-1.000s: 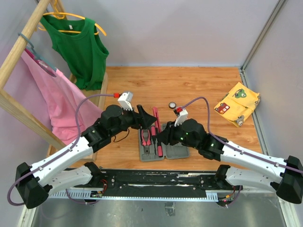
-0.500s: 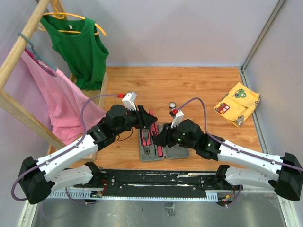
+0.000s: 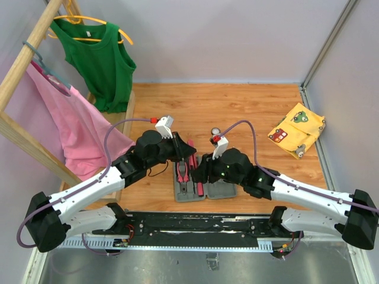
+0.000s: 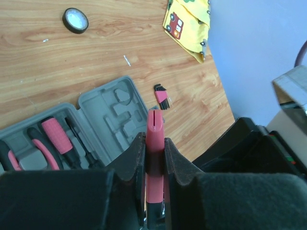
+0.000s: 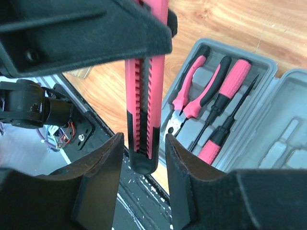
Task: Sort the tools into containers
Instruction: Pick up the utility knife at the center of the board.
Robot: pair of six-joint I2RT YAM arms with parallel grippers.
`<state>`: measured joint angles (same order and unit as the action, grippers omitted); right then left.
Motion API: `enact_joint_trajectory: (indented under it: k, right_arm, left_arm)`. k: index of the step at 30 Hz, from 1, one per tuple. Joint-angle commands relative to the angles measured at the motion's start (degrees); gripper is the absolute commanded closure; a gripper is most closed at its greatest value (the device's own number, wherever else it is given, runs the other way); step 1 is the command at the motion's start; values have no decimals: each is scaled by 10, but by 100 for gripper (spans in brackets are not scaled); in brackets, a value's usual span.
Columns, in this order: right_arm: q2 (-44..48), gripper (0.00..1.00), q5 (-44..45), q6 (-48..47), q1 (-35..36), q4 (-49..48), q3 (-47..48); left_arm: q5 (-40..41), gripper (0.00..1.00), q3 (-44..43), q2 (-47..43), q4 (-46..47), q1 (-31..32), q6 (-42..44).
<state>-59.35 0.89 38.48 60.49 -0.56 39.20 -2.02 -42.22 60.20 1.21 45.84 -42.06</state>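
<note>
Top external: grey case lies open by tabletop's near edge; pliers + screwdrivers seated. Above it both arms fold inward. Left gripper is clamped on pink cutter; right gripper brackets its black end, can't tell if pinching. Beyond, hex bits & disc unsorted. I'd say roughly halfway.
</note>
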Motion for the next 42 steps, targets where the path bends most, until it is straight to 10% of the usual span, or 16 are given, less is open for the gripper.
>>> enact_joint_trajectory:
  k: [1, 18, 26, 34, 42]
  right_arm:
    - [7, 57, 36, -24, 8, -4, 29]
    - [-51, 53, 48, -44, 8, -17, 61]
    - [-54, 73, 42, -38, 7, -24, 53]
    - [-25, 83, 76, -28, 8, 15, 39]
    - [11, 80, 158, 16, 8, 114, 16]
  left_arm:
    - [3, 100, -15, 0, -7, 2, 5]
    - [-8, 99, -19, -13, -8, 2, 2]
    - [-3, 99, -16, -18, -12, 2, 2]
    - [19, 50, -17, -27, -25, 2, 19]
    - [74, 37, 14, -54, -62, 2, 37]
